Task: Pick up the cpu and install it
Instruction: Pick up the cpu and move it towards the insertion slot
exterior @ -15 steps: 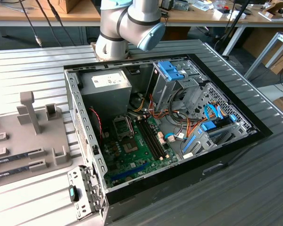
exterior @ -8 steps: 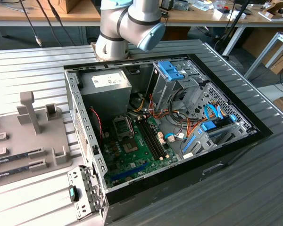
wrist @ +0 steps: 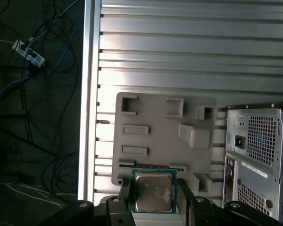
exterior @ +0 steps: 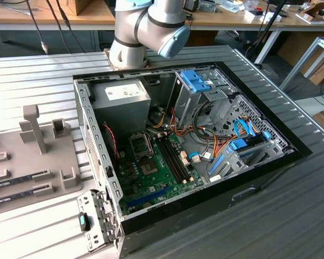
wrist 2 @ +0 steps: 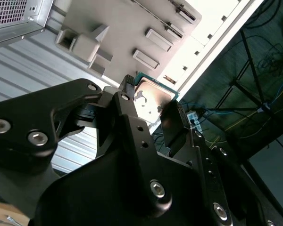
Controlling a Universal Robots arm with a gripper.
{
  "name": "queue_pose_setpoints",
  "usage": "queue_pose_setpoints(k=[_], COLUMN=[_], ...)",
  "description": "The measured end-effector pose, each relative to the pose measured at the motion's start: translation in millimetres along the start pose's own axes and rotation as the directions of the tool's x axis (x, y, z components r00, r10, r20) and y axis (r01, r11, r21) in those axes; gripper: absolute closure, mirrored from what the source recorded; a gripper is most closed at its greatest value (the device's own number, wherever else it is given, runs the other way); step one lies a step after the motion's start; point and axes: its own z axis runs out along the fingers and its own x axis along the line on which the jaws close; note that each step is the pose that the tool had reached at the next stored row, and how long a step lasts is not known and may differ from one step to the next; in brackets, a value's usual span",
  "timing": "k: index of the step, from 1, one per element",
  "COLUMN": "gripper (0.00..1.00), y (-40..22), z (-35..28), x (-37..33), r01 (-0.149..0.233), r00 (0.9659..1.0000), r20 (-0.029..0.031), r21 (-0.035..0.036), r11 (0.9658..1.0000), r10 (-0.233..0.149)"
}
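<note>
Black two-fingered gripper [wrist 2: 153, 101] was pinching the small square silver-topped, green-rimmed cpu [wrist: 153, 192] by opposite edges, aloft over the grey moulded tray [wrist: 151, 117] beside the big open black computer case [exterior: 216, 208]. Inside that case the metal walls [exterior: 87, 124], grey drive cage [exterior: 197, 89] and orange cables [exterior: 216, 147] crowded the green motherboard [exterior: 162, 174], leaving little side room. The dark metal-framed socket [exterior: 141, 144] looked tighter yet, and I judged an edge-only hold might let the cpu tilt and seat crooked.

Clear air below the claw [wrist: 154, 201] gripping the cpu [wrist: 153, 189] — power supply [exterior: 121, 102] and cables [exterior: 204, 141] crowd the socket [exterior: 141, 144]
</note>
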Motion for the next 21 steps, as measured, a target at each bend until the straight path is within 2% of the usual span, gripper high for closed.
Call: queue_pose_setpoints(k=[21], gripper=[0.53], y=[-1.0], z=[-0.3], x=[-24.2], r01=[0.0], r00=[1.0], r20=[0.0001], r21=[0.0], r11=[1.0], r10=[0.0])
